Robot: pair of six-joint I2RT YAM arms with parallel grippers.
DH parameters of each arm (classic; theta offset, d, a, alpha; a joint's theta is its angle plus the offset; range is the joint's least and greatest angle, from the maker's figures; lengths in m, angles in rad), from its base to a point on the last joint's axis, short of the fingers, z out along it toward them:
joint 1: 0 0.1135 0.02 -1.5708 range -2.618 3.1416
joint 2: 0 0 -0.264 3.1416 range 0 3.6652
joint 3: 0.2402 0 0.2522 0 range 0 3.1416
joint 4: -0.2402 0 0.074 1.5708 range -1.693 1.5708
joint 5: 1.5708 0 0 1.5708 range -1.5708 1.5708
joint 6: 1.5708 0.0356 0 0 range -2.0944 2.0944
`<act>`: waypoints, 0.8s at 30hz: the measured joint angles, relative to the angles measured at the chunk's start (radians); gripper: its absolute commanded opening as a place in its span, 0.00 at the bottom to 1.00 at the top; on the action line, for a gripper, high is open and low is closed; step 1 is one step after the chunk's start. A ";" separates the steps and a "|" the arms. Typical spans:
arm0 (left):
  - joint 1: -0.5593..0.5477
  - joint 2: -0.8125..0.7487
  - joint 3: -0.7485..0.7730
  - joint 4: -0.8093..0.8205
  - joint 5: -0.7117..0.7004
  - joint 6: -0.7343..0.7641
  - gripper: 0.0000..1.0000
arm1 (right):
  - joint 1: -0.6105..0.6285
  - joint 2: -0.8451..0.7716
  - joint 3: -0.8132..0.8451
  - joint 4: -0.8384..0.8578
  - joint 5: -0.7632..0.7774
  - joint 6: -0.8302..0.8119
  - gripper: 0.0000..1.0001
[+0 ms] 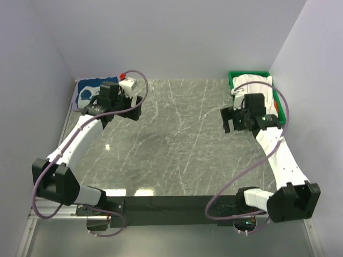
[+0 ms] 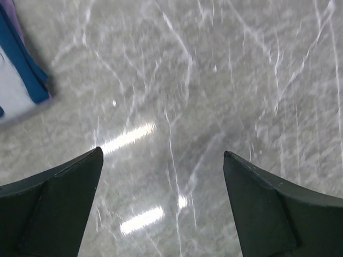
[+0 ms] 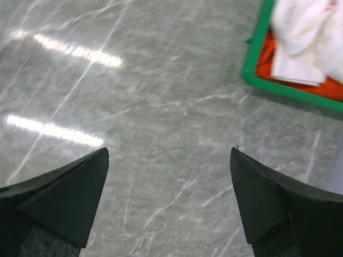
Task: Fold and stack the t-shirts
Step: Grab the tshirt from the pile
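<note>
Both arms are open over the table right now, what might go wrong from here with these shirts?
The white shirt lies on the orange shirt in the green bin; the right gripper, open, might lift both together or catch the bin's rim. The navy shirt sits in the far left corner close to the open left gripper; a careless sweep there might muss it.

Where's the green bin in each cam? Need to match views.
Top: bin at the table's far right corner, white shirt inside.
Left wrist: not in it.
Right wrist: bin in the upper right corner, cut off by the frame, white shirt inside.
Shared landmark: the grey marble table, in all three views.
</note>
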 measured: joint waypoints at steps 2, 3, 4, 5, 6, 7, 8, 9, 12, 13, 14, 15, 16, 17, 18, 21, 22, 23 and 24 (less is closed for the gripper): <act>0.000 0.043 0.074 -0.021 0.002 0.002 0.99 | -0.034 0.055 0.050 0.002 0.004 0.007 1.00; 0.002 0.065 0.110 -0.029 0.008 0.002 0.99 | -0.054 0.097 0.092 0.007 0.004 0.011 1.00; 0.005 0.092 0.154 -0.029 0.017 0.002 0.99 | -0.065 0.129 0.124 0.013 0.002 0.012 1.00; 0.009 0.113 0.190 -0.028 0.025 0.002 1.00 | -0.080 0.174 0.164 0.024 0.000 0.015 1.00; 0.013 0.129 0.217 -0.027 0.035 0.001 0.99 | -0.097 0.219 0.206 0.032 -0.007 0.015 1.00; 0.017 0.137 0.231 -0.026 0.039 0.000 0.99 | -0.114 0.269 0.253 0.036 -0.010 0.018 1.00; 0.023 0.145 0.243 -0.026 0.045 -0.003 0.99 | -0.130 0.309 0.291 0.043 -0.011 0.020 1.00; 0.033 0.153 0.255 -0.028 0.054 -0.003 0.99 | -0.150 0.367 0.348 0.041 -0.010 0.023 1.00; 0.071 0.185 0.289 -0.029 0.079 -0.006 0.99 | -0.202 0.559 0.547 0.045 0.013 0.031 1.00; 0.087 0.199 0.302 -0.029 0.089 -0.007 0.99 | -0.219 0.644 0.638 0.039 0.027 0.034 1.00; 0.106 0.218 0.316 -0.031 0.098 -0.008 1.00 | -0.231 0.714 0.713 0.040 0.038 0.034 1.00; 0.122 0.237 0.332 -0.033 0.106 -0.011 1.00 | -0.239 0.768 0.781 0.030 0.048 0.034 1.00; 0.137 0.258 0.349 -0.037 0.112 -0.014 0.99 | -0.247 0.842 0.863 0.026 0.063 0.034 1.00; 0.151 0.281 0.367 -0.043 0.115 -0.014 0.99 | -0.253 0.897 0.925 0.026 0.074 0.032 1.00; 0.164 0.306 0.389 -0.050 0.117 -0.013 0.99 | -0.259 0.956 0.988 0.027 0.087 0.031 1.00; 0.184 0.364 0.431 -0.066 0.122 -0.010 0.99 | -0.267 1.110 1.126 0.026 0.117 0.013 1.00; 0.187 0.377 0.435 -0.069 0.124 -0.010 0.99 | -0.267 1.150 1.151 0.025 0.125 0.008 1.00; 0.190 0.389 0.438 -0.075 0.125 -0.010 0.99 | -0.267 1.176 1.165 0.028 0.132 0.004 1.00; 0.194 0.401 0.442 -0.082 0.126 -0.010 0.99 | -0.267 1.203 1.172 0.035 0.140 -0.002 1.00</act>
